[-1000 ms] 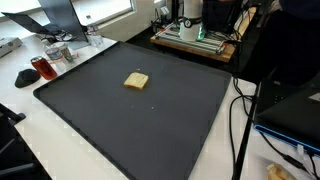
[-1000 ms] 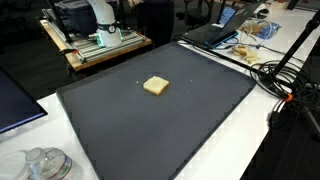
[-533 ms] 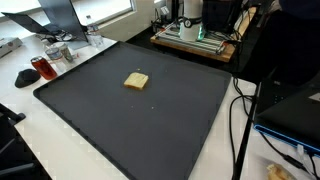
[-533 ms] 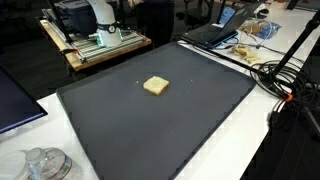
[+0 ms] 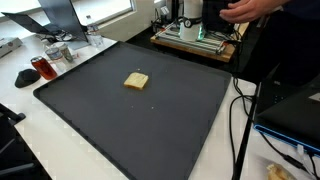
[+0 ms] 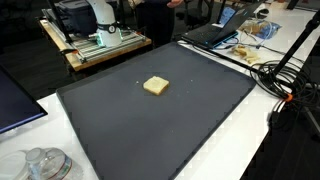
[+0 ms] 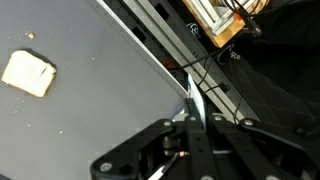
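Observation:
A small piece of toasted bread (image 5: 136, 80) (image 6: 155, 86) lies alone on the large dark mat (image 5: 150, 130) (image 6: 130, 130). In the wrist view the bread (image 7: 28, 73) sits at the far left, well away from my gripper (image 7: 190, 92). The gripper's two black fingers are nearly closed, with a thin, pale thing between them. It hangs above the mat's (image 7: 90, 110) edge, close to the cables beside it. Neither exterior view shows the gripper; only the white robot base (image 5: 190, 15) (image 6: 95, 15) appears at the back.
The base stands on a wooden platform (image 5: 195, 40). Cans, a plastic bottle (image 5: 60, 50), a red object (image 5: 40, 68) and a black mouse (image 5: 25, 77) lie by one side of the mat. A laptop (image 6: 215, 32) and cables (image 6: 290, 80) border another. A person's hand (image 5: 245, 8) is near the base.
A person's hand and arm have come into view at the top of an exterior view, near the robot base. The bread has not moved.

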`<state>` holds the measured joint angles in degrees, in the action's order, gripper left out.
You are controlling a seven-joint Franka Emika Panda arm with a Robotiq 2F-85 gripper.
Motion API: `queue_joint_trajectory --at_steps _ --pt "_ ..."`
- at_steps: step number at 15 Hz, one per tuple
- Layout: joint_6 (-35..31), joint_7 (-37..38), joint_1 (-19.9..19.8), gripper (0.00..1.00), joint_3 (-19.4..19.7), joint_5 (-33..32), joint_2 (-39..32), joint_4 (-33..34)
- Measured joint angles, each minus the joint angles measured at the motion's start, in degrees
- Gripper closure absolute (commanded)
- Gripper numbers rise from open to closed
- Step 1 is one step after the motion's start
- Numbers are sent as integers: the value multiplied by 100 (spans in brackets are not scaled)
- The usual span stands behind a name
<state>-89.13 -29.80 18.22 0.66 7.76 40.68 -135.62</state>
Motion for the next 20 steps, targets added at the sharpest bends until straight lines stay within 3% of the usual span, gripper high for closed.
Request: queue_joint_trajectory --at_steps 17,18,20 --pt "-3 0 -96 98 0 0 -84 12" --pt "-3 -1 -96 71 0 0 -93 15" --pt "-3 -42 -96 63 1 0 -136 36"
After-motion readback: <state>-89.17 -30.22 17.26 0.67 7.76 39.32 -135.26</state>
